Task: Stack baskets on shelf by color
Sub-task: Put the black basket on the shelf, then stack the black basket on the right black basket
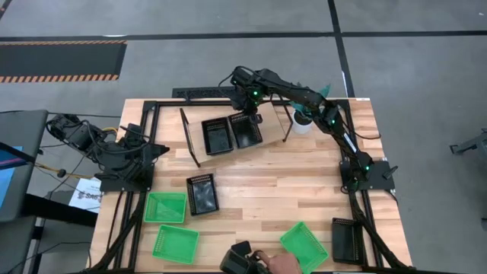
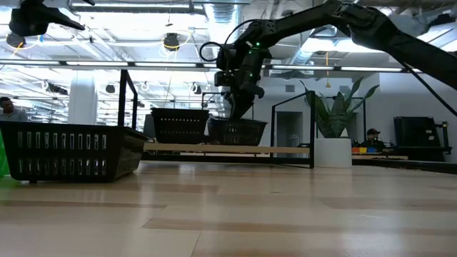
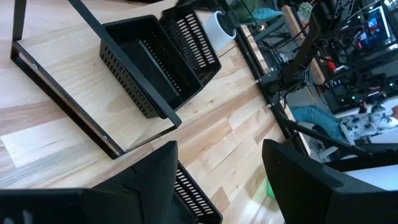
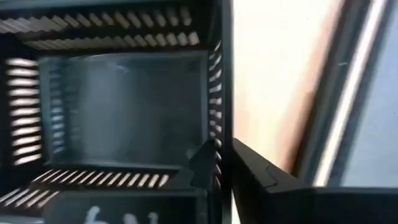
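Shelf point(image 1: 268, 120): light wood board, black frame, far side of table. Two black baskets point(image 1: 218, 135) point(image 1: 246, 129) side by side on it. Third black basket point(image 1: 202, 193) mid-table, fourth point(image 1: 347, 240) near right edge. Three green baskets point(image 1: 166, 207) point(image 1: 175, 243) point(image 1: 304, 245) along near side, upright.

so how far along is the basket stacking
Early. Two black baskets sit on the shelf. The right end effector is at the second one, fingers astride its wall. Left: black baskets and three green ones on the table. Left end effector waits, open.
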Controlling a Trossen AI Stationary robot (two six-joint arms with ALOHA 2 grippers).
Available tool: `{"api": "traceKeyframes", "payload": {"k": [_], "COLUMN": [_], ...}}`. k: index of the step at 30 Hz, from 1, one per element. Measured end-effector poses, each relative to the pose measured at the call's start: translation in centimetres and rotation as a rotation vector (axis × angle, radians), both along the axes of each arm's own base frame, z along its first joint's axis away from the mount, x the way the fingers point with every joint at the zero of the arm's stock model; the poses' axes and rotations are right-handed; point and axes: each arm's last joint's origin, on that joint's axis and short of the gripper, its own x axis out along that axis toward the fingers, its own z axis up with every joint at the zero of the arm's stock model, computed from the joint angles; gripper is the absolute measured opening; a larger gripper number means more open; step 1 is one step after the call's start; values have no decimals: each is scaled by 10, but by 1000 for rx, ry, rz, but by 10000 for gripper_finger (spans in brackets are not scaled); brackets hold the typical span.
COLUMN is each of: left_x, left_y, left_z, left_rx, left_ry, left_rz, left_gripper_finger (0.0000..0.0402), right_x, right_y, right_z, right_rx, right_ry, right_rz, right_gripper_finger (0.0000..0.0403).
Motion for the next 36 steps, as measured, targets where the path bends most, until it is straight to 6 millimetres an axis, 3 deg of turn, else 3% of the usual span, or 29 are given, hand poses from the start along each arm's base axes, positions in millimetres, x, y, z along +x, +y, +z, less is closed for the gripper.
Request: {"api": "traceKeyframes", "payload": {"k": [9, 13, 17, 20, 26, 30, 33, 36], "left_x": [0, 0, 0, 0, 0, 0, 0, 0], "left_y": [0, 0, 0, 0, 0, 0, 0, 0], "left_z": [0, 0, 0, 0, 0, 0, 0, 0], "left_rx": [7, 8, 7, 8, 2, -11, -29, -60], "left_ry": [12, 12, 12, 11, -3, -9, -16, -25], "left_rz": [-22, -23, -22, -21, 6, 16, 30, 44], "left_gripper_finger": [226, 226, 226, 226, 226, 226, 226, 226], "right_x": [3, -12, -37, -59, -69, -99, -139, -177], "right_y": [-3, 5, 27, 63, 177, 235, 276, 310], "right_z": [7, 41, 80, 99, 114, 93, 75, 44], "right_rx": [-170, -132, 63, 194, 107, 94, 102, 108], "right_ry": [27, -27, -62, 62, 62, 106, 153, 261], "right_rz": [-125, -286, -736, -1067, -1006, -1133, -1278, -1433], "right_gripper_finger": [146, 188, 209, 210, 201, 195, 195, 198]}}
